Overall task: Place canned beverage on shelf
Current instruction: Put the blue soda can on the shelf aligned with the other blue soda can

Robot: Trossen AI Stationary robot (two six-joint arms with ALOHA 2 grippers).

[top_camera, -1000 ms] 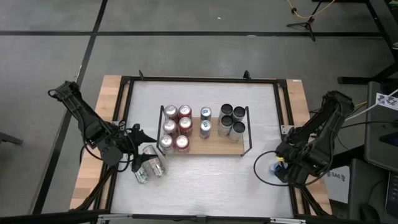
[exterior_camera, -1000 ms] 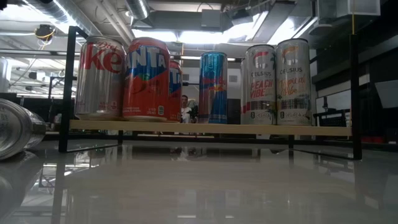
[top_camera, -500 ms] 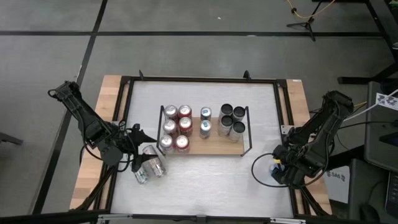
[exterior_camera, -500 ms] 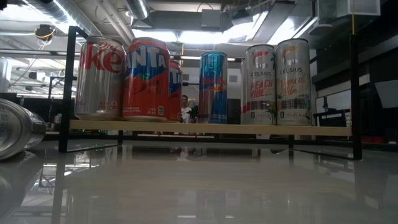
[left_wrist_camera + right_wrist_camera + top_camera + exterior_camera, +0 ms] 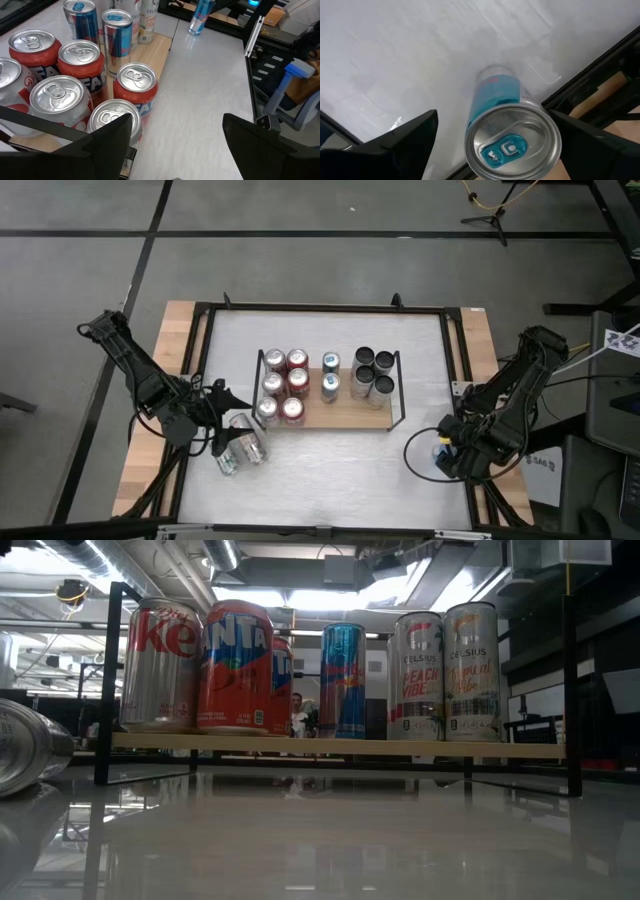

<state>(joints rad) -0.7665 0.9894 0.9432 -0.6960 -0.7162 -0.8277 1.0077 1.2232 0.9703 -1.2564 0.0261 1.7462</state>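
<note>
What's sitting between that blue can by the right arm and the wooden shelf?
Nothing: the high view shows bare white tabletop between the blue can and the shelf.

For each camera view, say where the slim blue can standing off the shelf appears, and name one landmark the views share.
High view: blue can at the table's right edge, under the right gripper.
Low view: not in it.
Left wrist view: far across the table, beyond the shelf.
Right wrist view: straight below, top facing the camera.
Shared landmark: the table's black frame.

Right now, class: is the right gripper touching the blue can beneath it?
Apart. The right wrist view shows the blue can upright between the open right gripper fingers, with white table visible in the gap on the left.
</note>
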